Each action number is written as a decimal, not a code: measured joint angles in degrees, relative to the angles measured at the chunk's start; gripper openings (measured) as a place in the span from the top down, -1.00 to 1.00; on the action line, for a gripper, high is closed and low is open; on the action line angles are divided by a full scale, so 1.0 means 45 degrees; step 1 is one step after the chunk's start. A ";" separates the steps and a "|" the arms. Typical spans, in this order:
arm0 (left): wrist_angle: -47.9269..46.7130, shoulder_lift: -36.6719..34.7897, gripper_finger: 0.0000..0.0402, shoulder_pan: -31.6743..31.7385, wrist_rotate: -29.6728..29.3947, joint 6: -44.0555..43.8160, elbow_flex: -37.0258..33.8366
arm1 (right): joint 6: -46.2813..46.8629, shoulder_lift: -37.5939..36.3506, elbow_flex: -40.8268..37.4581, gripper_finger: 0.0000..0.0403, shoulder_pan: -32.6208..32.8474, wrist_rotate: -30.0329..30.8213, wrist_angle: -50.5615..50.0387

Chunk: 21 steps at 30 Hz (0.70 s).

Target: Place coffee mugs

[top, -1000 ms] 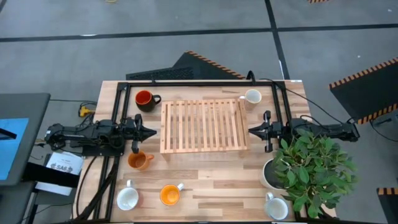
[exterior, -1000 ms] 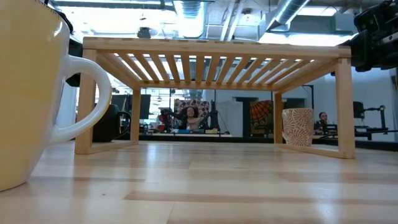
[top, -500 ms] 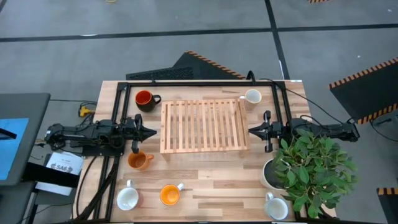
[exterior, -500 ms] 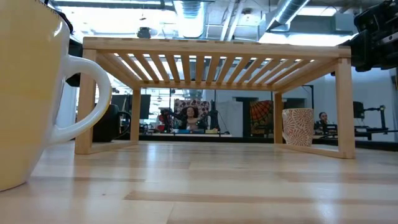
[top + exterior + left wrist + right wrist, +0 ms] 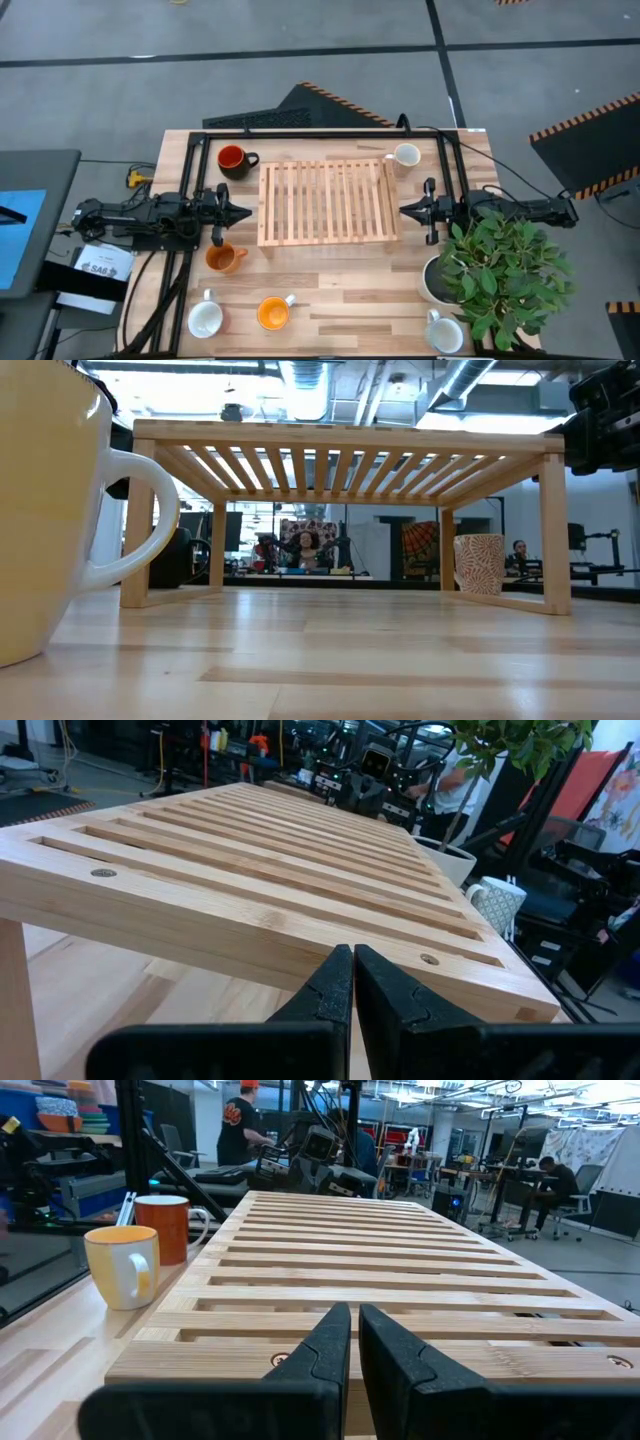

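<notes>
A slatted wooden rack [image 5: 325, 203] stands on its legs mid-table. Around it stand a dark mug with red inside [image 5: 233, 158], a white mug [image 5: 406, 155], an orange mug [image 5: 224, 258], a white mug [image 5: 205, 320], a mug with orange inside [image 5: 272, 313] and a white mug [image 5: 444, 332]. My left gripper [image 5: 245, 212] is shut and empty, level, just off the rack's left edge [image 5: 250, 935]. My right gripper [image 5: 404, 210] is shut and empty, level, just off the rack's right edge [image 5: 350, 1365].
A white plant pot [image 5: 435, 280] with a leafy plant [image 5: 505, 270] stands at the near right, beside my right arm. A black frame [image 5: 320, 133] runs along the table's far side and both ends. People sit in the room behind [image 5: 305, 545].
</notes>
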 joint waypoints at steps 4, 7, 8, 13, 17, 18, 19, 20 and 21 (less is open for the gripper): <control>0.0011 0.0000 1.00 0.0000 -0.0008 0.0000 0.0000 | -0.0002 0.0000 -0.0003 0.73 0.0000 -0.0005 0.0002; 0.0132 -0.0005 1.00 0.0000 -0.0239 0.0000 0.0000 | 0.0002 0.0000 -0.0003 0.73 0.0000 -0.0005 0.0002; 0.0098 -0.0005 1.00 0.0000 -0.0337 0.0000 0.0000 | -0.0002 0.0000 0.0001 0.73 0.0000 -0.0005 0.0002; 0.0210 -0.0005 1.00 0.0000 -0.0456 -0.0821 0.0000 | 0.0002 0.0000 -0.0003 0.73 0.0000 0.0000 0.0002; 0.0385 -0.0019 1.00 0.0000 -0.0451 -0.1257 0.0000 | -0.0002 0.0000 0.0001 0.73 0.0000 -0.0004 0.0002; 0.0450 -0.0010 1.00 0.0000 -0.0568 -0.1002 0.0000 | -0.0002 0.0000 0.0001 0.73 0.0000 -0.0003 0.0002; 0.0686 -0.0005 1.00 -0.0004 -0.0907 -0.0835 0.0000 | -0.0002 0.0000 0.0000 0.73 0.0000 -0.0001 0.0002; 0.1021 -0.0010 1.00 -0.0005 -0.1389 -0.0809 0.0000 | 0.0002 0.0000 -0.0003 0.73 0.0000 -0.0001 0.0002; 0.1419 -0.0012 1.00 0.0005 -0.1981 -0.0802 0.0017 | -0.0002 0.0000 -0.0001 0.73 0.0000 -0.0004 0.0002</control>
